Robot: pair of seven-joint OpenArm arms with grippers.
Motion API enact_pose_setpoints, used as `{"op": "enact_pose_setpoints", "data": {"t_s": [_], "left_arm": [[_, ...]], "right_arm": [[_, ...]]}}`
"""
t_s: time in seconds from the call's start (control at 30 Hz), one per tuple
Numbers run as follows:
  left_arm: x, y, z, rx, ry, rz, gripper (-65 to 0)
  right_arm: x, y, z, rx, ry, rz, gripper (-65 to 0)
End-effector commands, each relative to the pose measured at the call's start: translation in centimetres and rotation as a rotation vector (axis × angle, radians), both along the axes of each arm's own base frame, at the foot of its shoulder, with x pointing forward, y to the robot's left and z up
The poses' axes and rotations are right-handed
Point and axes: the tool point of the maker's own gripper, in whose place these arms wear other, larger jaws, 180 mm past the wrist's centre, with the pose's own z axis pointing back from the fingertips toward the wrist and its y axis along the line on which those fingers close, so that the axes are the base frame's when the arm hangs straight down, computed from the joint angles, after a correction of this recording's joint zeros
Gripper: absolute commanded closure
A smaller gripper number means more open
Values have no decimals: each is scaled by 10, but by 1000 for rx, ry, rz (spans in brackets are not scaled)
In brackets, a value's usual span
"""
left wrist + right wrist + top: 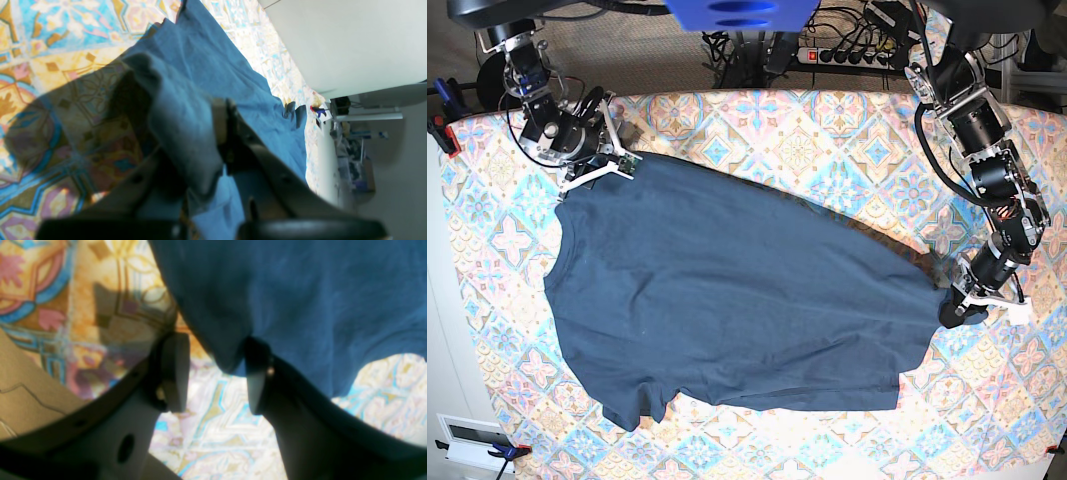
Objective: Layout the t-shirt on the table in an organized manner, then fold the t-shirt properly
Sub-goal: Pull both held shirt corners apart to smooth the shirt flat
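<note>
Here, no label is readable; the t-shirt (727, 290) lies spread across the tiled floral table (827, 140), my left gripper (957, 305) clenched on its corner, my right gripper (213, 373) released at its edge

Black power strip (852, 55) amid tangled cables (747, 45) beyond the far edge; possibly clamps (444, 132) at left.

I can't read a single word, number or brand anywhere right now. The t-shirt (727, 300) shows me plain navy cloth with no print I can make out, and the table (827, 150) cover gives only floral diamond tiles, no lettering.
</note>
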Motion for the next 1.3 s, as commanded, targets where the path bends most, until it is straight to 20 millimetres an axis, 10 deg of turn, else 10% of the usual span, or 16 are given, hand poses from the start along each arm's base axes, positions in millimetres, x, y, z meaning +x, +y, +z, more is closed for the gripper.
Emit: {"op": "enact_pose_setpoints", "data": {"t_s": [0.0, 0.3, 0.57, 1.27], "left_arm": [[9, 8, 24, 13, -69, 13, 0], [0, 9, 12, 16, -39, 14, 0], [-34, 9, -29, 22, 64, 10, 0], [-168, 17, -31, 307, 191, -58, 0]], "right_arm": [[3, -8, 0, -18, -5, -10, -259], [15, -21, 5, -21, -33, -51, 0], [46, -23, 51, 27, -196, -117, -3], [-32, -66, 50, 63, -65, -244, -4]]}}
